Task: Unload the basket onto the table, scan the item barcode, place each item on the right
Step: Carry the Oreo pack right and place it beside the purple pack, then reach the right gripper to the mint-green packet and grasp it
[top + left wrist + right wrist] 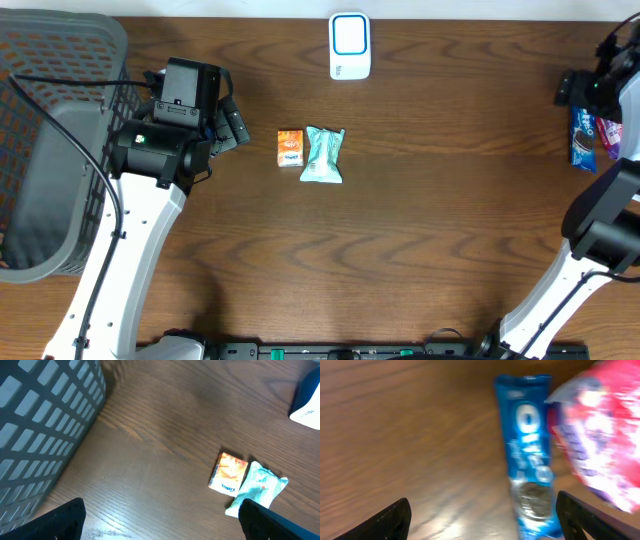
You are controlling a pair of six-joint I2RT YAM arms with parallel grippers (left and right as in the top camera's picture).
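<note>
A small orange box (290, 147) and a teal packet (323, 155) lie side by side at the table's middle. The left wrist view shows the same orange box (228, 474) and teal packet (257, 488). My left gripper (160, 527) stands open just left of them, with nothing between its fingers. A white and blue scanner (350, 45) sits at the back edge. At the far right, my right gripper (485, 525) is open above a blue Oreo pack (530, 460) that lies on the table next to a pink and purple packet (600, 435).
A large grey mesh basket (50, 150) fills the left end of the table, close behind my left arm. The Oreo pack (582, 138) and the pink packet (609, 135) lie near the right edge. Bare wood stretches across the front half.
</note>
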